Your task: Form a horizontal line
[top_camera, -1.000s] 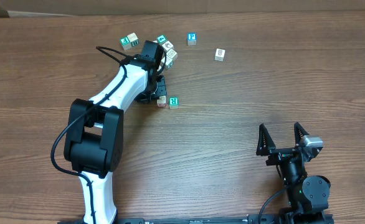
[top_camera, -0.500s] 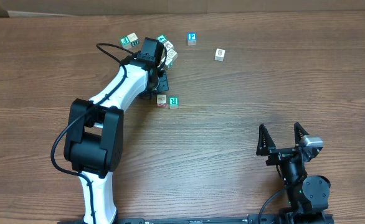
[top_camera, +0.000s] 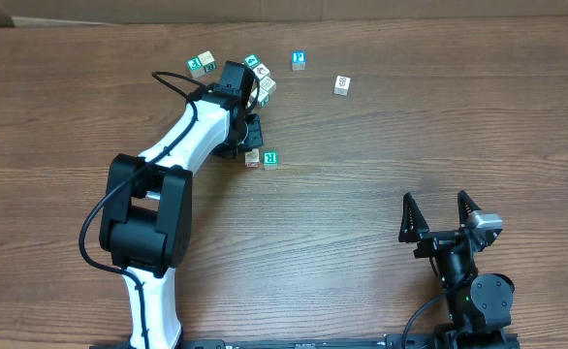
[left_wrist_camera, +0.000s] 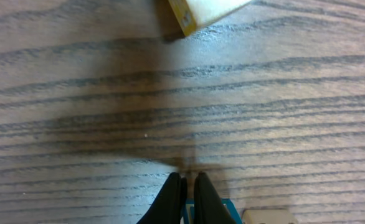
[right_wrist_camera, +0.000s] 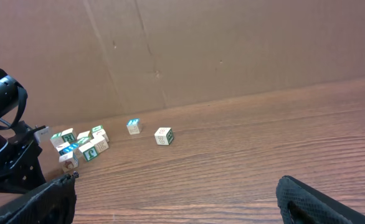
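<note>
Several small lettered cubes lie on the wood table. A cluster sits at the far side, with a blue-faced cube and a pale cube to its right. A red-marked cube and a green-lettered cube sit side by side. My left gripper is just above that pair. In the left wrist view its fingers are pressed together and empty, with a blue-edged cube behind them and a yellow-edged cube ahead. My right gripper is open and empty at the near right.
Two more cubes lie left of the cluster. The left arm's white links and black cable stretch across the table's left half. A cardboard wall stands behind the table. Bare wood lies between the cubes and the right gripper.
My left gripper has drawn back a little from the red and green pair, toward the cluster. The cubes and the right arm have not moved.
</note>
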